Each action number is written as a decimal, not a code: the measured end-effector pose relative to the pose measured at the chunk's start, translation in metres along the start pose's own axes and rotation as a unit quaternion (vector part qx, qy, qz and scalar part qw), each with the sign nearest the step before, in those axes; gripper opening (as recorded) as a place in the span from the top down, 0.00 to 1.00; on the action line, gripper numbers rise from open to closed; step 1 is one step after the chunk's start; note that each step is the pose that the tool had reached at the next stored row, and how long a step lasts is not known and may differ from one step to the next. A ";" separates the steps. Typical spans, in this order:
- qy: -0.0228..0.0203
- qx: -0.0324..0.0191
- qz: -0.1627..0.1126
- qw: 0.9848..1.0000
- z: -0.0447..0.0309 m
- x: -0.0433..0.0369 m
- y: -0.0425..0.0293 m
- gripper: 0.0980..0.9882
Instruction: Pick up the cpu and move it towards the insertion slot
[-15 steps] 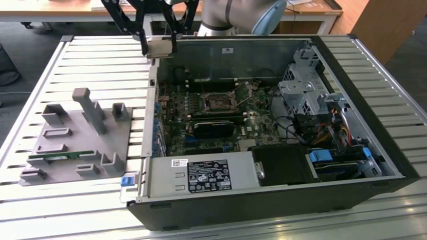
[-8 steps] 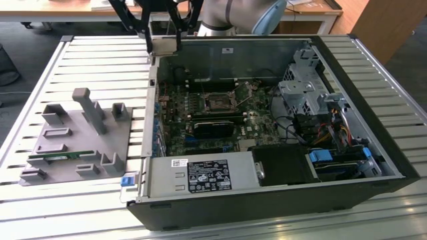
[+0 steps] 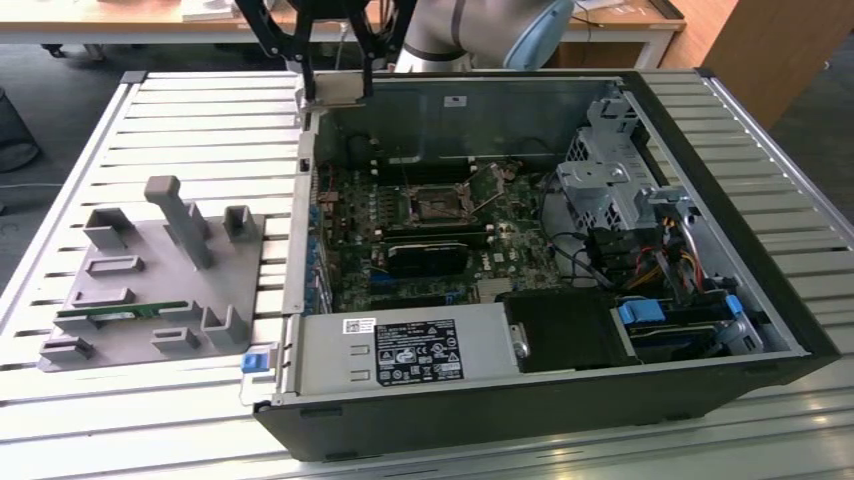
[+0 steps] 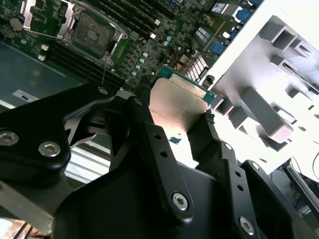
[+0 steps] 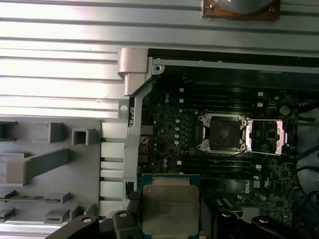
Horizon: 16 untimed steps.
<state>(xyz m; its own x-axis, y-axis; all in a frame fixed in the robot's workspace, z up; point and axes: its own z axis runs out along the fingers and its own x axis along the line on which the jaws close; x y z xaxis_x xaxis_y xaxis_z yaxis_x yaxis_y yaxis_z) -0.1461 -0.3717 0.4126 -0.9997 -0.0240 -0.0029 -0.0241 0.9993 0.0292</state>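
I am holding the cpu (image 5: 171, 209) between my fingers (image 4: 154, 149), which are closing on its two opposite edges and opening no wider than the chip itself; in the second wrist view its silvery top (image 4: 175, 107) is showing between my two black fingers. My gripper (image 3: 334, 85) is hanging above the far wall of the open computer case (image 3: 747, 250) in the exterior view, with the chip well clear of everything below it.

The insertion slot (image 5: 223, 133) is lying beyond my fingertips, down on the green board (image 5: 174, 124), well apart from the chip; its metal frame is standing open beside it. The grey holder tray (image 3: 147, 290) with its pockets is sitting outside the case, off to the side of my fingers, with a thin green memory stick (image 3: 120, 312) lying in it.

As I judge it, the grip is the weak point: I am pinching only thin edges, so a jolt could tilt the chip or let it slip onto the board. Coming in low could also catch the case wall or the raised frame, and a twisted chip would not be lining up with the socket.
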 end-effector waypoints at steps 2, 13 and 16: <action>0.000 0.000 0.000 1.000 0.0000 -0.0023 0.0012 0.50; 0.000 0.000 0.000 1.000 0.0003 -0.0154 0.0090 0.50; 0.000 0.000 0.000 1.000 0.0004 -0.0191 0.0114 0.50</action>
<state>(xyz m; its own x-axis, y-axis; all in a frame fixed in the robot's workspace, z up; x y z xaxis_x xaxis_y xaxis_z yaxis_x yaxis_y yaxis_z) -0.1273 -0.3598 0.4126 -0.9997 -0.0239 -0.0029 -0.0240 0.9993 0.0291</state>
